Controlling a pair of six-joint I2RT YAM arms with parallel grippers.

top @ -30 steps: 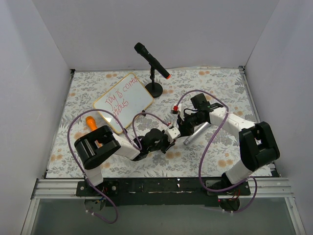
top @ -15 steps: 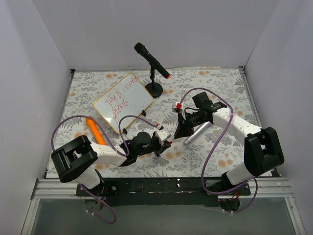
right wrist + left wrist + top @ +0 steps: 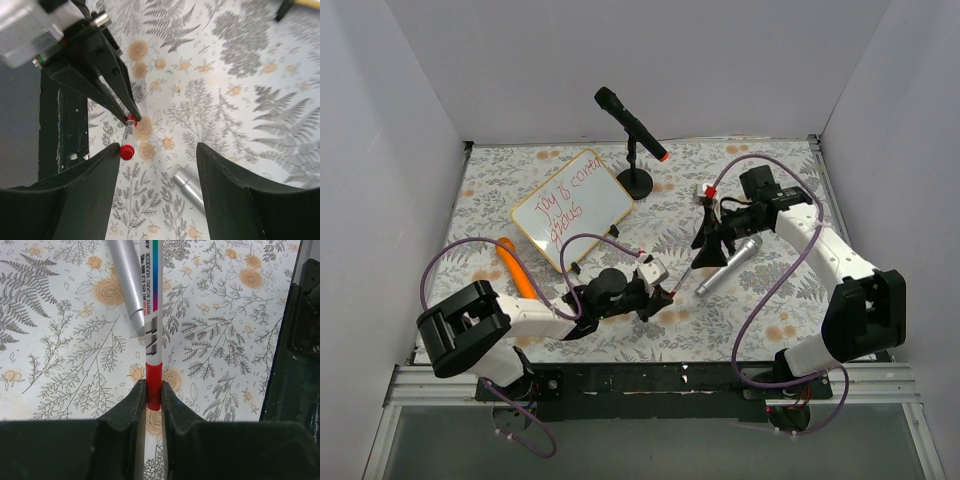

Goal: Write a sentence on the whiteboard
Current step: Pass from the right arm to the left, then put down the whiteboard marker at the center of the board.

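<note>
The whiteboard (image 3: 595,205) lies at the back left, and the sentence (image 3: 565,205) runs across it in red slanted lines. My left gripper (image 3: 668,291) is shut on the red end of a white board marker (image 3: 152,335), low over the cloth at mid-table. The marker (image 3: 683,276) points toward my right gripper (image 3: 710,247), which hangs open just beyond it. In the right wrist view the marker's red cap (image 3: 126,151) sits beside the left finger (image 3: 95,185), and nothing is held between the right gripper's fingers (image 3: 159,150).
A silver microphone (image 3: 728,265) lies on the floral cloth right beside the marker, also seen as the microphone (image 3: 126,280) in the left wrist view. A black microphone on a stand (image 3: 633,128) is behind the board. An orange object (image 3: 516,270) lies at the left.
My right gripper has opened, let go of the marker and moved up. The left arm swung its elbow left and still holds the marker.
</note>
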